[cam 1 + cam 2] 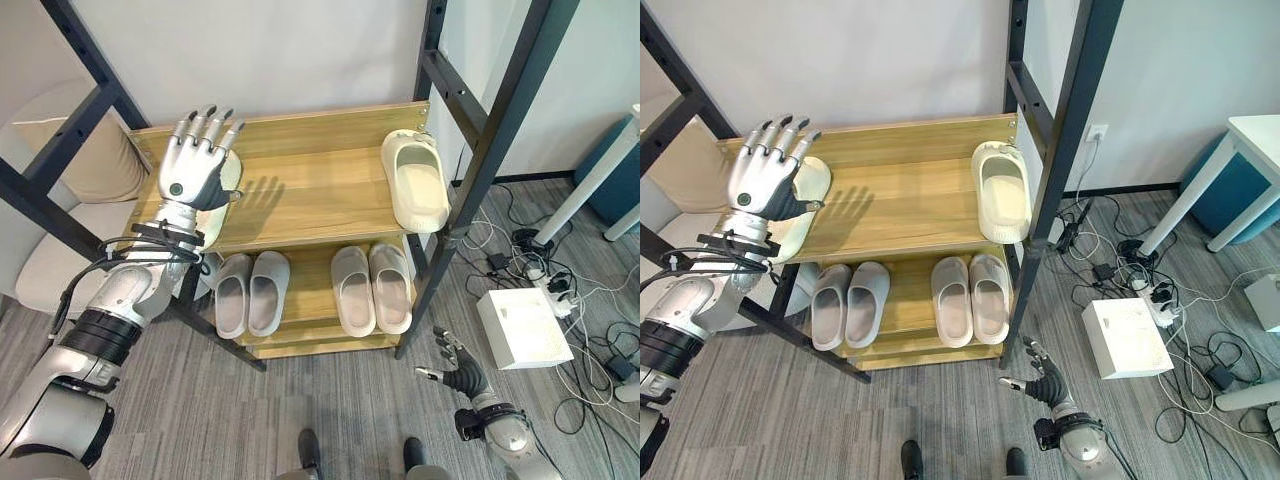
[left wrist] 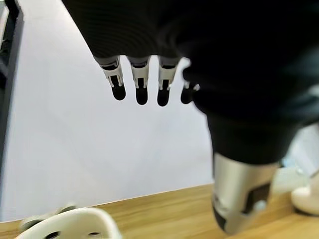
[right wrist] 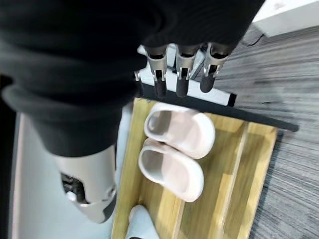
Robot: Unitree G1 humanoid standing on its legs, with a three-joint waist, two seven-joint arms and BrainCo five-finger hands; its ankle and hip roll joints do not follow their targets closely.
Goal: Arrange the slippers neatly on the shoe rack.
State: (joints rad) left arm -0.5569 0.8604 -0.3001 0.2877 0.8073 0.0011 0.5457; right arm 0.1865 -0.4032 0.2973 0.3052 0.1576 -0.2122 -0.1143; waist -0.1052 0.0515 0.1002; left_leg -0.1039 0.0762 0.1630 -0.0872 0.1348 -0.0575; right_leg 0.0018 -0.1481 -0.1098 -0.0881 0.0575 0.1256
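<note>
The wooden shoe rack [image 1: 310, 195] has three shelves. On the top shelf a cream slipper [image 1: 417, 180] lies at the right end. A second cream slipper [image 1: 814, 181] lies at the left end, partly hidden behind my left hand [image 1: 198, 160]. That hand is raised just above it, open with straight, spread fingers and holding nothing. The left wrist view shows this slipper [image 2: 75, 224] below the fingers. Two pairs of grey slippers [image 1: 250, 292] [image 1: 371, 288] stand side by side on the middle shelf. My right hand [image 1: 460, 372] hangs open well above the floor, right of the rack.
Black metal frame posts [image 1: 495, 140] stand at both sides of the rack. A white box [image 1: 522, 326], a power strip and loose cables [image 1: 560, 290] lie on the grey floor to the right. A beige cushioned seat [image 1: 70, 200] sits at the left.
</note>
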